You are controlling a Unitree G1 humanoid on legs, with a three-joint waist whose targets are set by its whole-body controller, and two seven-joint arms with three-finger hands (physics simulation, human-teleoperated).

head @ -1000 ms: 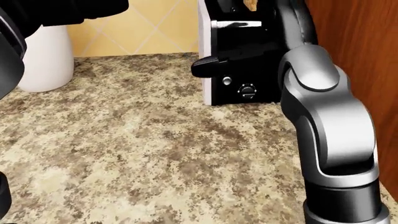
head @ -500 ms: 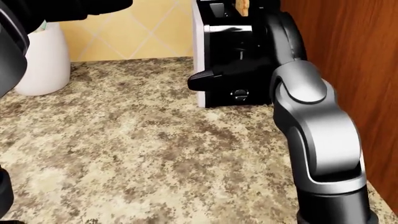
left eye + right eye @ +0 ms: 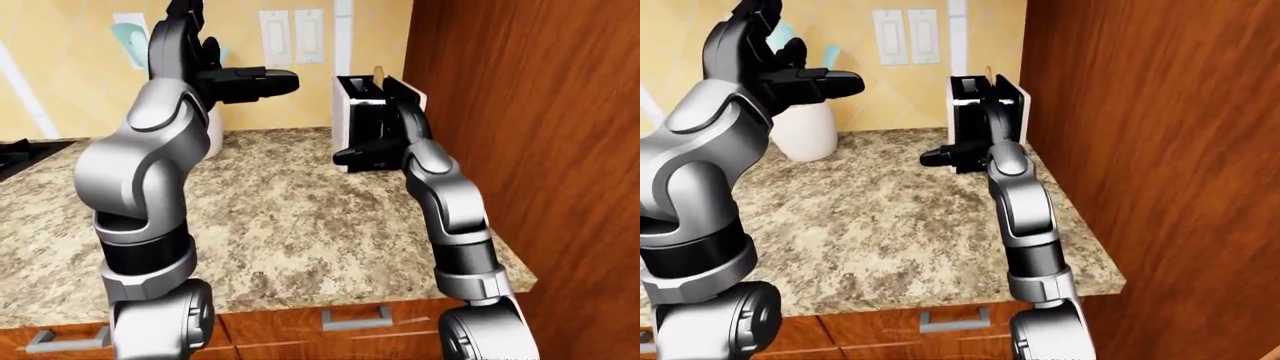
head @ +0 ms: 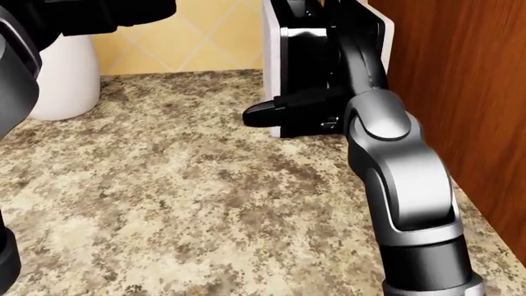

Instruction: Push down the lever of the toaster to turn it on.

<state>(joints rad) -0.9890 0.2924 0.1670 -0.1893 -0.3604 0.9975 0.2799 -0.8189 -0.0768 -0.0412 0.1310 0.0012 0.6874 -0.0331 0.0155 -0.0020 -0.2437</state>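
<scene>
Taking the toaster [image 3: 372,120] as the landmark, the scene reads leftward to rightward from it. Well to its left in the left-eye view, the left hand [image 3: 238,81] is held raised above the granite counter [image 3: 290,217], fingers spread and pointing toward the toaster, gripping nothing; it appears parked up there to stay clear of the work, as the task needs only one hand. Below that hand, also left of the toaster, a white jar [image 4: 59,74] stands against the yellow tiled wall [image 4: 189,34], well apart from the action. The toaster itself sits at the far right end of the counter, against the wall and just beside the tall wooden cabinet [image 3: 530,150], with something tan poking out of its top slot. The right hand [image 4: 288,111] is pressed against the toaster's near black face, low down close to the counter, one dark finger jutting out to the left of the toaster's white side. The lever cannot be made out separately under the hand, so whether the fingers close round it or merely press on it cannot be told. The low position suggests the downward push is at or near the bottom of its travel. The right forearm [image 4: 402,179] runs up alongside the cabinet, reaching straight in so the push goes downward.
</scene>
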